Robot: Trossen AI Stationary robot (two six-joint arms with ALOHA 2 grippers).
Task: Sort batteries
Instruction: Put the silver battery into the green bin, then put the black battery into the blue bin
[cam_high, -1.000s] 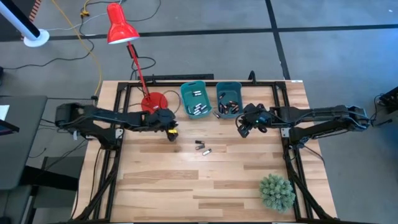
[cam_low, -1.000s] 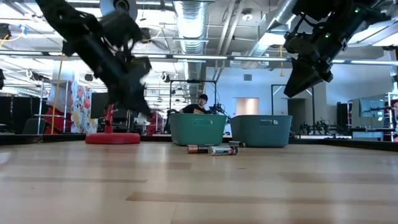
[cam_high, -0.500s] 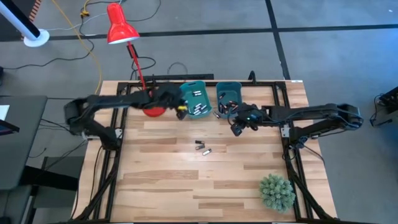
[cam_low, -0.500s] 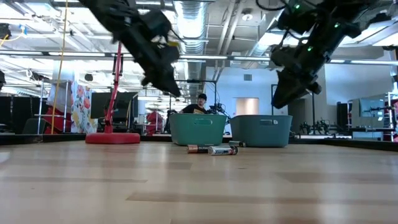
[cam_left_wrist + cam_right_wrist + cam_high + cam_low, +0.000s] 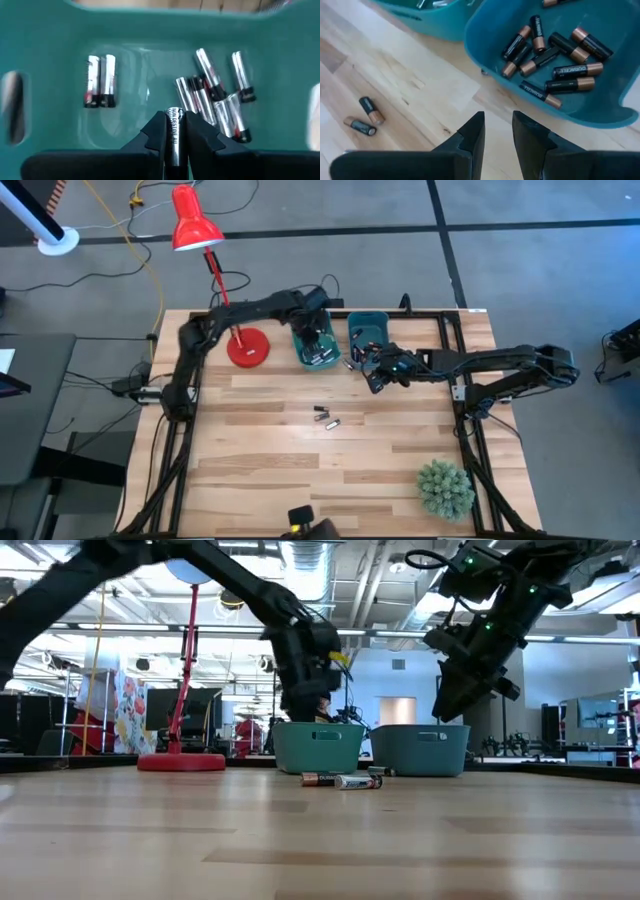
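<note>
Left arm poised to drop a silver cell into the left bin while the right arm hangs empty by the right bin.

The wooden table (image 5: 300, 480) carries 2 teal bins side by side at its far edge: the left bin (image 5: 303, 340) holds silvery batteries (image 5: 215, 97), the right bin (image 5: 600, 107) holds black-and-copper batteries (image 5: 570, 71). The left gripper (image 5: 175, 131) hovers above the left bin, jaws clamped on 1 silver battery (image 5: 174, 142) pointing down into it. The right gripper (image 5: 497, 131) hangs over bare wood just beside the right bin, jaws parted with nothing between them. A few loose batteries (image 5: 326, 418) lie mid-table, well apart from both bins. Risk, as I judge it: released from this height, the held cell could bounce off the pile and hop the rim; and the 2 arms work near each other, so a reach toward the loose cells could clip a bin.
</note>
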